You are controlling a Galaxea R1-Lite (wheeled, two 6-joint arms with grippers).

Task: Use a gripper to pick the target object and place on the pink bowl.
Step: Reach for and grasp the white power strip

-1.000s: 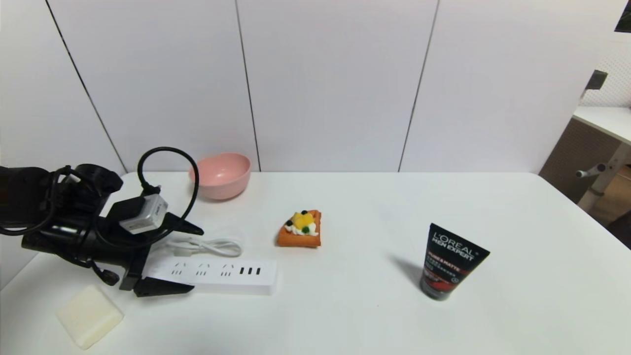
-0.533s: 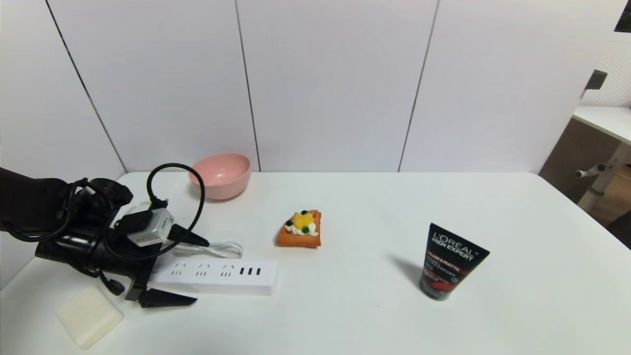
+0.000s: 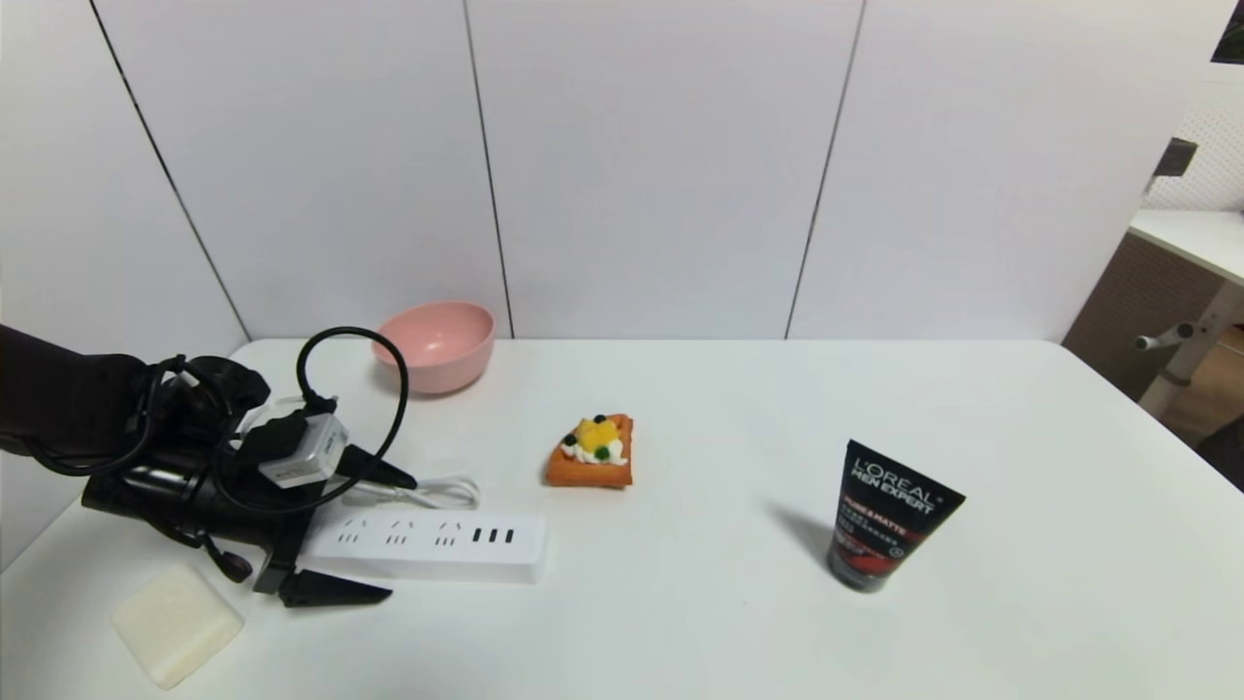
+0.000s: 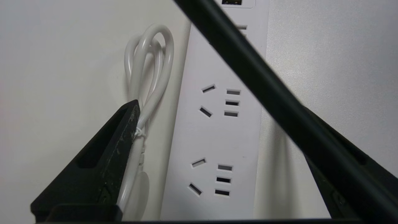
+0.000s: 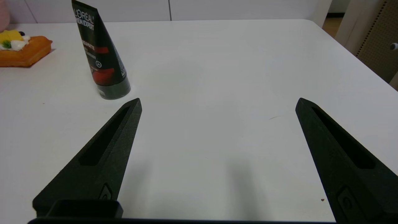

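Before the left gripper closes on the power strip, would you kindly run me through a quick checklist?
1. Left gripper open: ok.
2. Jaws straddle the long white rectangular power strip: ok, one on each long side.
3. Bundled white cord clear of the jaws: not ok, one finger sits against it.
4. Round pink bowl unobstructed: ok.
5. Strip shorter than the bowl: not ok, it is longer.
6. Right gripper parked, open: ok.

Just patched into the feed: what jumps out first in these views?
The left claw dominates the table's left side, open, its two fingers straddling the near end of the white power strip, whose bundled cord lies beside one finger. The pink bowl sits behind it by the wall. An orange toy pastry lies mid-table, a black tube stands to the right, and the right claw hangs open over bare table.
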